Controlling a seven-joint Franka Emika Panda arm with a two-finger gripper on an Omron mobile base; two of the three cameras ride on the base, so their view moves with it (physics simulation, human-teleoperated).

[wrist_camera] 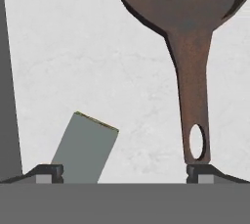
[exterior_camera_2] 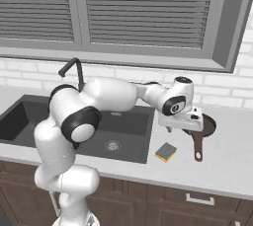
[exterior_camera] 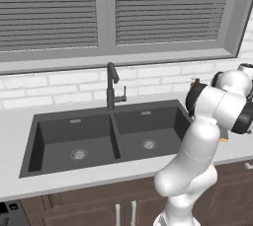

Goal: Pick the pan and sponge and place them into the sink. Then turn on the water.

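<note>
One pan (exterior_camera_2: 204,126), one sponge (exterior_camera_2: 166,152), two basins in sink (exterior_camera: 34,143); hand (exterior_camera_2: 184,127) seemingly open.

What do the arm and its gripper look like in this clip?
A glossy white arm of rounded segments with black joint bands and round black caps. The hand is a white block; the gripper has two small dark grey finger tips. White logo visible on a cap near the wrist.

Kitchen: double sink (exterior_camera: 34,136), faucet (exterior_camera: 111,88), counter (exterior_camera_2: 217,170), cabinets (exterior_camera: 74,210).
</note>
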